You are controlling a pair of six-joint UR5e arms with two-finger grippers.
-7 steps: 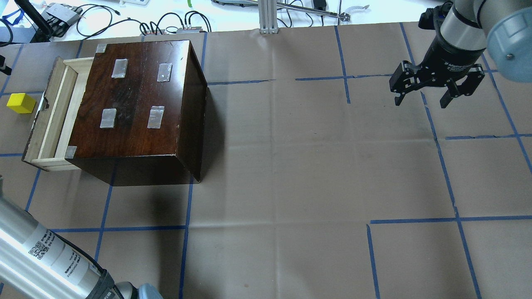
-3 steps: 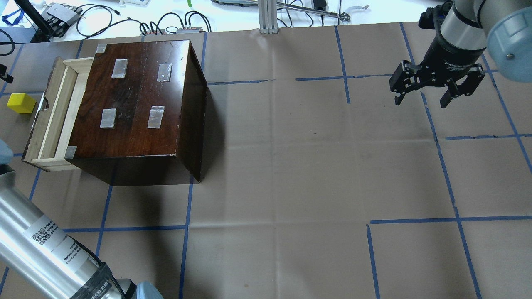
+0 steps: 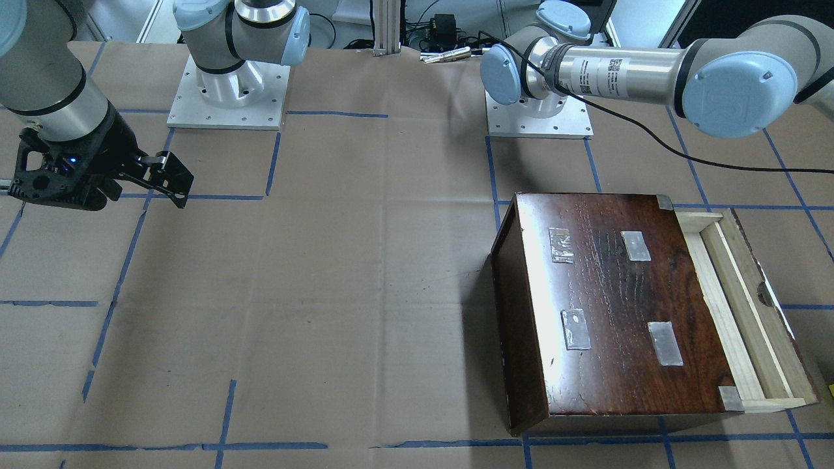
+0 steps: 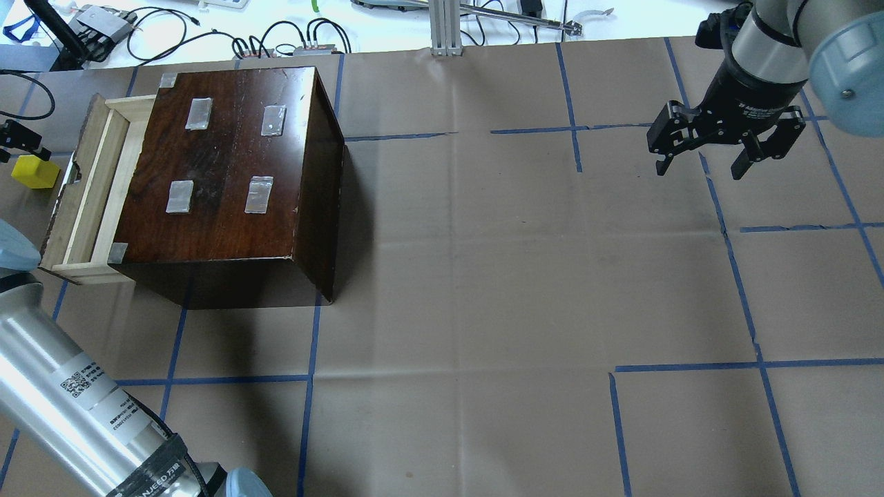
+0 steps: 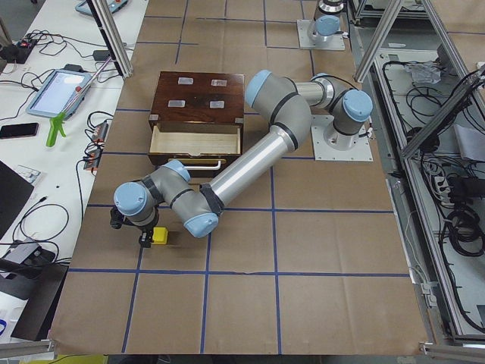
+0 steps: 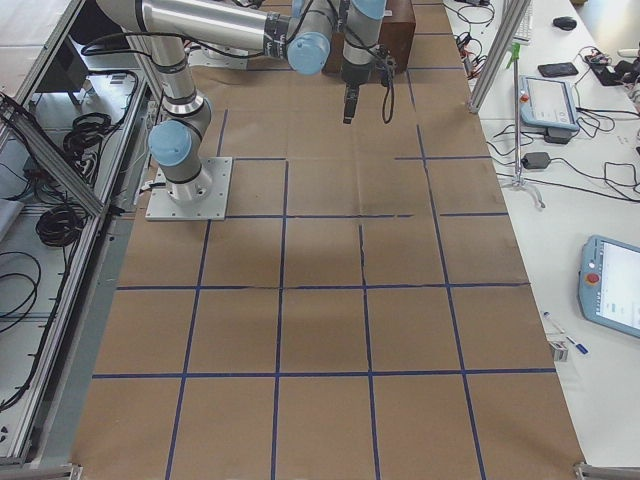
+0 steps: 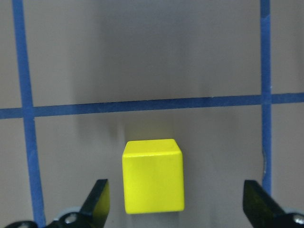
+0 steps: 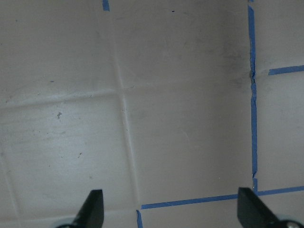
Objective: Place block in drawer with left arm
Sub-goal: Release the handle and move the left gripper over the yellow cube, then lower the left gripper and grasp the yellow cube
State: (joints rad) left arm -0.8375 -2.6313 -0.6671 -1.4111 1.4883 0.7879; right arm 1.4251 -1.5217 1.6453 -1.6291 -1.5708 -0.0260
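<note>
The yellow block lies on the table paper left of the drawer, seen also in the left-side view. In the left wrist view the block sits between the wide-open jaws of my left gripper, nearer the left finger, touching neither. The left gripper only just shows at the overhead view's left edge. The pale wood drawer is pulled out of the dark-brown cabinet and looks empty. My right gripper is open and empty, far right above the paper.
The left arm's forearm crosses the near left corner. Cables and devices lie beyond the table's far edge. Blue tape lines grid the brown paper. The drawer's front carries a metal handle.
My left arm has swung toward the block; its gripper now shows at the overhead view's left edge over the block. The block, drawer and right gripper have not moved.
</note>
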